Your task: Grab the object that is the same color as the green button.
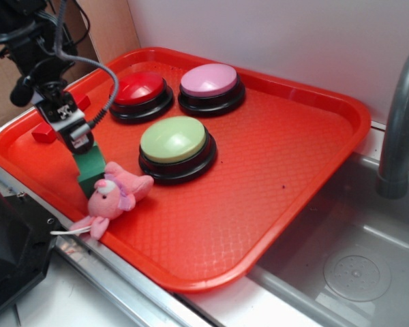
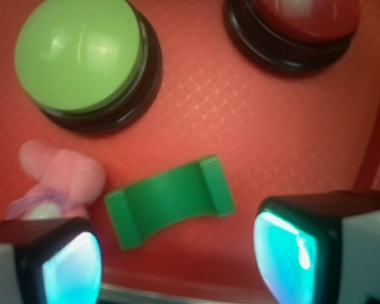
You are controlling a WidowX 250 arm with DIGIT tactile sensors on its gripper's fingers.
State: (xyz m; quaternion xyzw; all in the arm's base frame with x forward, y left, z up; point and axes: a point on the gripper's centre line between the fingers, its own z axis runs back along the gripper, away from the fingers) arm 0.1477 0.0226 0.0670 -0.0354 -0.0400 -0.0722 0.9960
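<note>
The tool hangs spread and empty above the near-left part of the red tray, its two pads well apart in the wrist view with nothing between them. The green block lies on the tray just ahead of the gap between the pads, toward 12 o'clock in the wrist view and slightly left of centre. It is an arch-shaped piece, and its long axis runs roughly from 8 o'clock to 2 o'clock, so it sits tilted relative to the line joining the pads. In the exterior view the block shows directly beneath the tool, partly hidden by it; whether the tool is already touching it is hard to tell from that angle, though the wrist view suggests it is apart.

The coming move probably turns on that tilt: a straight descent should bring the pads down around the block, but a large wrist turn may be needed for them to close across its short side.

The pink plush toy lies just beside the block at 9 o'clock in the wrist view, close enough to be nudged.

Counted: one green block, one plush toy, one red bar behind the tool, and three buttons: one green button, one red, one pink.
</note>
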